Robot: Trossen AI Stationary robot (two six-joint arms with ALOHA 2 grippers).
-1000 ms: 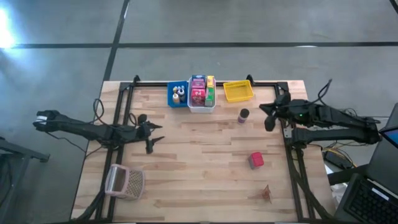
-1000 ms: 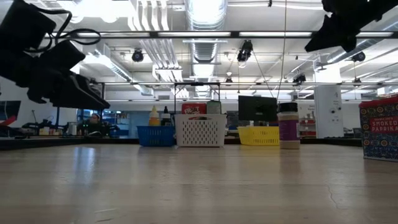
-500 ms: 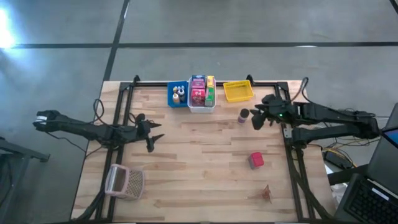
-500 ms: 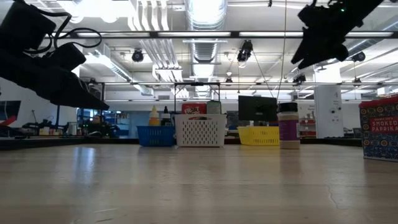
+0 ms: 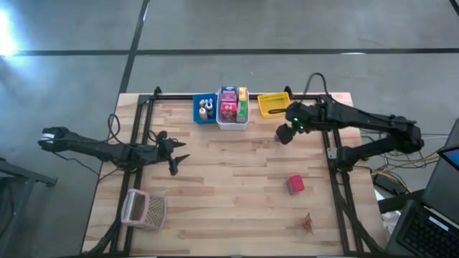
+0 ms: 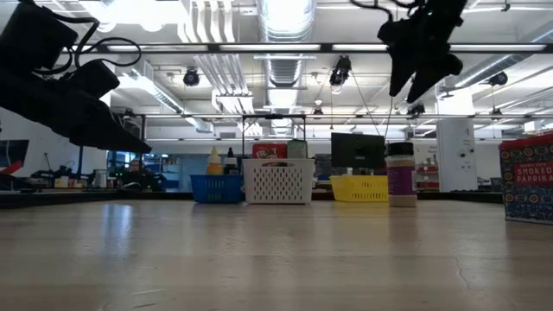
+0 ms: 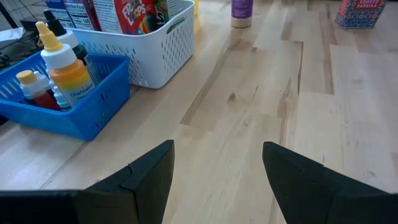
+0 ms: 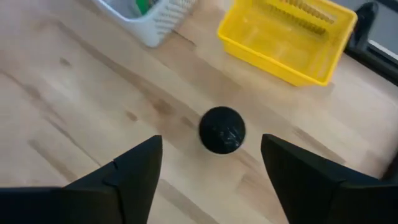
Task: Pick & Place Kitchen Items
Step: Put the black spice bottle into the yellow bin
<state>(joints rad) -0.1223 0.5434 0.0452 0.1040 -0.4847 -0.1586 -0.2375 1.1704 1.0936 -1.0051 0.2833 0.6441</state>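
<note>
On the table [image 5: 237,179], 3 bins stand in a row along the far edge: one bin [image 5: 206,110] to the left, holding bottles [image 7: 65,65]; a middle bin [image 5: 232,107] touching it, packed with boxes [image 5: 229,102]; a third bin [image 5: 275,104] to the right, just apart. A jar [image 8: 222,129] stands in front of the third bin, under the right gripper [image 5: 285,134]. A box [image 5: 295,184] lies nearer the front right. A basket [image 5: 144,209] sits at the front left corner. The left gripper [image 5: 174,154] hangs over the left side, well apart from the bins.
</note>
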